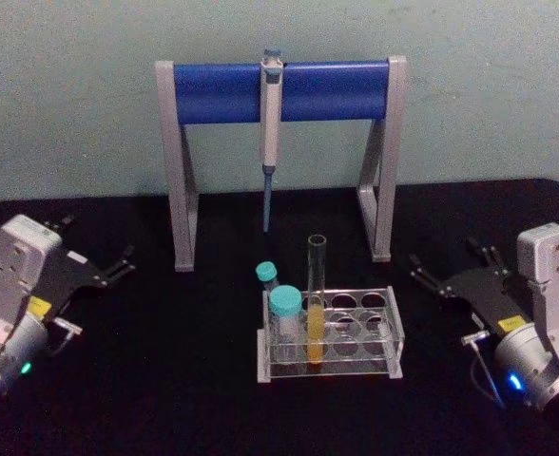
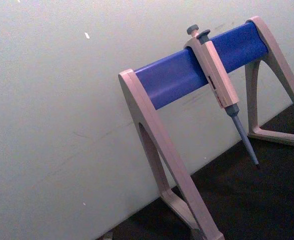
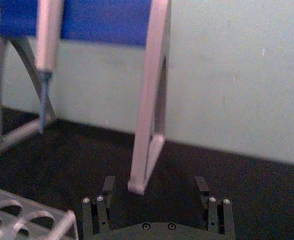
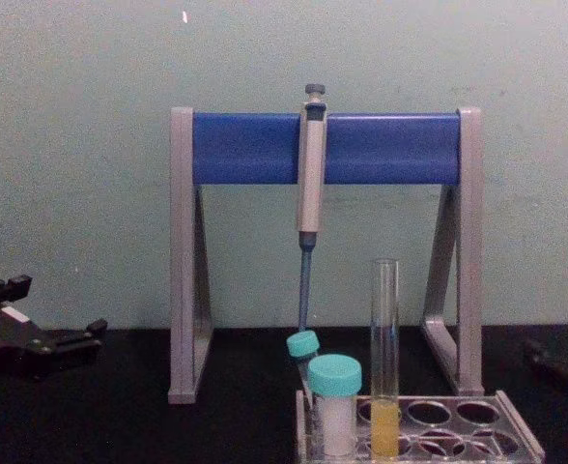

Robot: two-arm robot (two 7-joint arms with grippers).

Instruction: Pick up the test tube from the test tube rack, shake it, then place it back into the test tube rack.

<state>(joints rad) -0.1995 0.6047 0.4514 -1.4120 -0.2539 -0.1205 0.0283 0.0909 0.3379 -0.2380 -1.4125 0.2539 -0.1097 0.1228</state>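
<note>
Right pincer moves low above the black worktop, fingers spread wide and holding nothing, off to the right of the test tube rack. Left pincer rests far left, well apart from it, and it is fully open. The test tube stands upright in the rack's front row, yellow-orange liquid at the bottom, just beside a teal-capped tube. Behind stands the pipette stand.
</note>
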